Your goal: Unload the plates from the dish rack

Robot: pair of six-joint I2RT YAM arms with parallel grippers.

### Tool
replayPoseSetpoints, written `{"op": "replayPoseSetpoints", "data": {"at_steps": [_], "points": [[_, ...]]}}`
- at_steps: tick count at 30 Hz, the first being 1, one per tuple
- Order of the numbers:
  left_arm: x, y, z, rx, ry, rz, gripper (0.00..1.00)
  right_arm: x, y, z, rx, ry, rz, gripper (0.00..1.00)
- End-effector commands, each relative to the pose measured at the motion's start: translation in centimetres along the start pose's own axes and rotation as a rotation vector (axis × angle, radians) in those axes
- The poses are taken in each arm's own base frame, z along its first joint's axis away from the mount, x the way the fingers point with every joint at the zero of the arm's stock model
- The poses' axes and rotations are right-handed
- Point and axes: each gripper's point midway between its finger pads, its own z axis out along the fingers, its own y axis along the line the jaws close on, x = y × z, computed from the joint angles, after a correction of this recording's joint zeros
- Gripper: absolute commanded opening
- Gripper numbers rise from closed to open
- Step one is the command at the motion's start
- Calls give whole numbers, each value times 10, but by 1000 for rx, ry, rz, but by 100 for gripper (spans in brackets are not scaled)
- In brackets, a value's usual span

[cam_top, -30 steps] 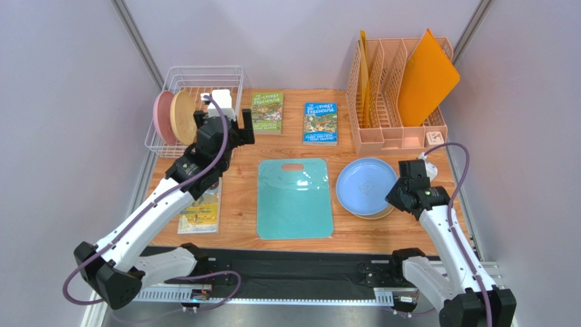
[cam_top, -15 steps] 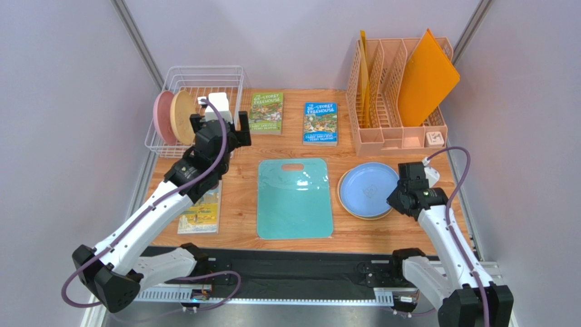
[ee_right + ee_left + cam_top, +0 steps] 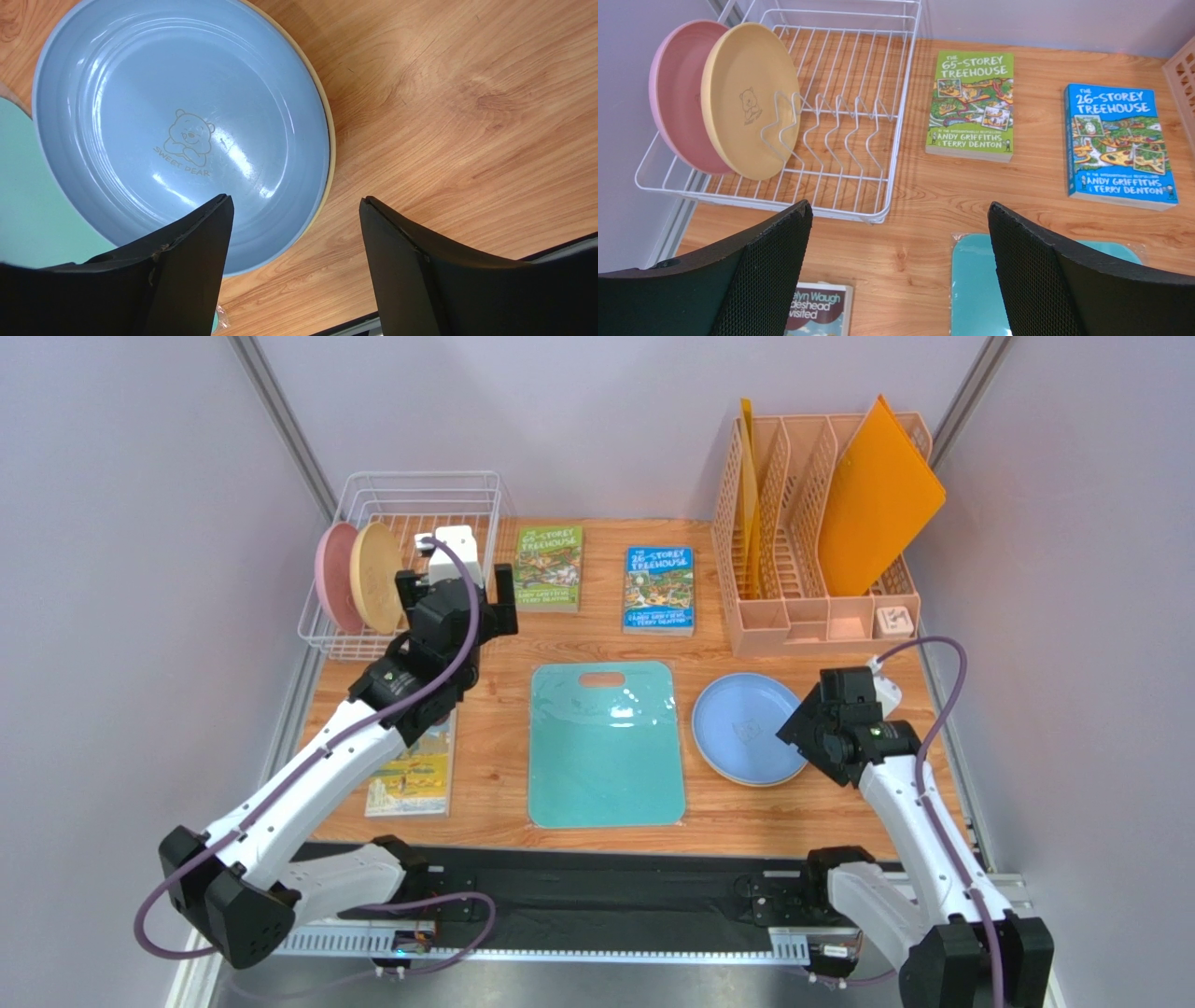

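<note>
Plates left in the dish rack (image 3: 836,140): two. We find the pink plate (image 3: 671,91) and the tan plate (image 3: 749,112) standing on edge at the rack's left end, ahead and to the left of the left gripper (image 3: 899,210). Their faces are turned rightward along the rack, and the tan one covers most of the pink. The left gripper hangs apart from the rack, jaws spread wide, holding nothing.

The blue plate (image 3: 182,133) lies flat and face up just below the right gripper (image 3: 295,203). That gripper's jaws are parted, with the plate's near rim between them, and grip nothing. The blue surface is glossy, with a bear print at centre.

The right wrist view shows the rim of a cream plate (image 3: 332,150) under the blue one; the overhead view barely does. Only the left wrist view shows a small bear mark on the tan plate.
</note>
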Motion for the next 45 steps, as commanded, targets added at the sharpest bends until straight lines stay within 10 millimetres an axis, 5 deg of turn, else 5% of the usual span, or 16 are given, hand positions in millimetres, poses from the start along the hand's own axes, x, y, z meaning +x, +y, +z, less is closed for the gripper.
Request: {"op": "replayPoseSetpoints", "data": {"at_steps": [1,10,19,22,37,45], "points": [[-2,10,16,-49,20,15,99,-32,7,-23,-26,-114,-11,72],[13,104,86,-384,74,96,91,-51,32,-44,-149,-164,-64,73],[3,156,126,-538,80,120,91,-43,48,-12,-167,-85,-90,73],[13,176,143,-567,121,116,90,-40,53,0,-168,-56,-101,73],[54,205,193,-568,258,126,84,-34,73,32,-190,27,-133,69],[64,211,196,-607,261,138,47,-32,75,43,-180,48,-140,66]]}}
